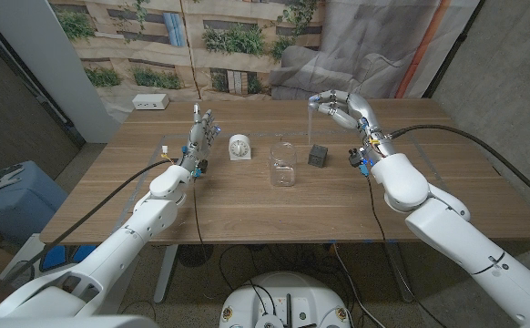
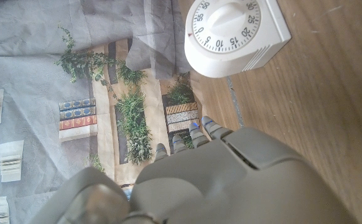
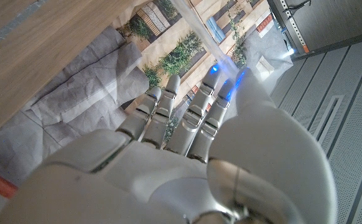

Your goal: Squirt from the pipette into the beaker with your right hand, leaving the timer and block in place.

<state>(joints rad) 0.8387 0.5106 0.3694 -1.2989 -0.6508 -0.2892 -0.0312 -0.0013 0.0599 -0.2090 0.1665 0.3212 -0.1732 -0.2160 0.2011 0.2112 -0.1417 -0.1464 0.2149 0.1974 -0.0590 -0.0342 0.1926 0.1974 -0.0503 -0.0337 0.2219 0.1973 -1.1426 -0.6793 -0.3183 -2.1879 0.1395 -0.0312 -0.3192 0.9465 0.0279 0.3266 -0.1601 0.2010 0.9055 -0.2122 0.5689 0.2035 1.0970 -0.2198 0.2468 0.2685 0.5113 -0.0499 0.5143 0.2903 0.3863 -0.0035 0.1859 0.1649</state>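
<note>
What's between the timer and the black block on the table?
In the head view, the clear beaker stands between the timer and the block, slightly nearer the robot than both. Otherwise bare wood.

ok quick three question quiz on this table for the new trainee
1. Fill in: the thing standing closest to the left hand is the ___.
2. True or false: the timer stands between the beaker and the block.
3. Whose fingers hold the pipette? A) left hand B) right hand C) neither

Key: 1 timer; 2 false, the beaker is the middle one; 3 B
</note>
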